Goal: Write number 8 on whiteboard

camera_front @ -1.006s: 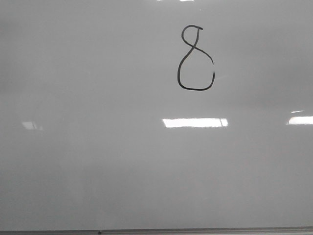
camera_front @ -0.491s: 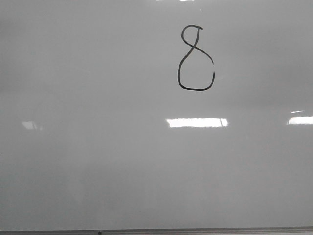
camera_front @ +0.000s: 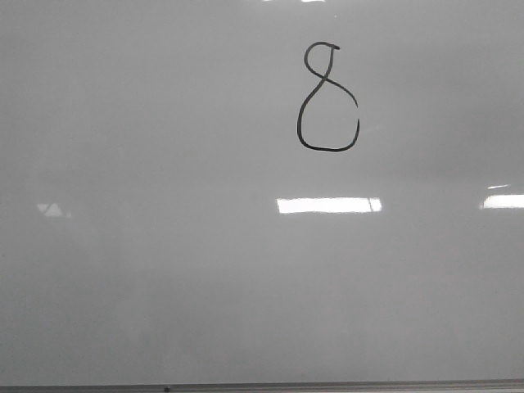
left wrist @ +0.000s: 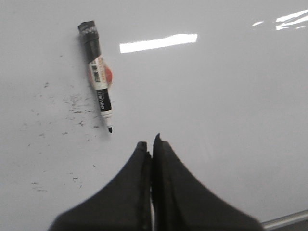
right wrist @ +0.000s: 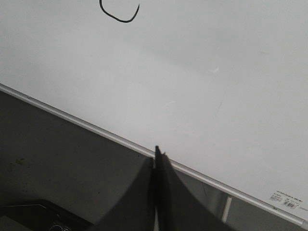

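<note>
One whiteboard (camera_front: 164, 270) is filling the front view, the number 8 (camera_front: 327, 98) sitting upper right of centre; a marker (left wrist: 99, 86) is lying uncapped on it; left fingers (left wrist: 151, 147) and right fingers (right wrist: 156, 154) are pressing together, holding nothing

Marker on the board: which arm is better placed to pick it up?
Left. The marker lies uncapped on the whiteboard just ahead of the left gripper, which is shut. The right gripper, also shut, sits over the board's edge, below the number 8; no marker shows there.
</note>
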`<state>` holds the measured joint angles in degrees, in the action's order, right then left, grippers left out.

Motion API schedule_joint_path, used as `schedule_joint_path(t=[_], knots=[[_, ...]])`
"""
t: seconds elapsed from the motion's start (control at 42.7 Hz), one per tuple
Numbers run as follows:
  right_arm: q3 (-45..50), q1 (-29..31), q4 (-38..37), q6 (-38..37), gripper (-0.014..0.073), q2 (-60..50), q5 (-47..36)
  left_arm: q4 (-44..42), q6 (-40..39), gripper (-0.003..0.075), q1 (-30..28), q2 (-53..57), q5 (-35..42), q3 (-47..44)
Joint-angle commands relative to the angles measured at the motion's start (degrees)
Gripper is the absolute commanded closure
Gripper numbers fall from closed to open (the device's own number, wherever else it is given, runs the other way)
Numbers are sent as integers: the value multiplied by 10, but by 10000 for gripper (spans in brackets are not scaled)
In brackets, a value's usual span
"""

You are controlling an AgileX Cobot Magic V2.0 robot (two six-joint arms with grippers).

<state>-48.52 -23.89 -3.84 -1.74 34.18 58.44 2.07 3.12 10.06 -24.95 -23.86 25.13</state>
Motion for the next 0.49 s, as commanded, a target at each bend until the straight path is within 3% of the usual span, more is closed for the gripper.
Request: schedule_joint_path(t=[0.0,0.257,0.468], knots=[[-14,4,-8,0,662,1,-39,17,8,741,-30,47,94,-41],[-14,4,-8,0,662,1,-39,17,8,741,-93,171,197,-173],[-14,4,-8,0,662,1,-39,17,7,741,-124,247,206,-228]])
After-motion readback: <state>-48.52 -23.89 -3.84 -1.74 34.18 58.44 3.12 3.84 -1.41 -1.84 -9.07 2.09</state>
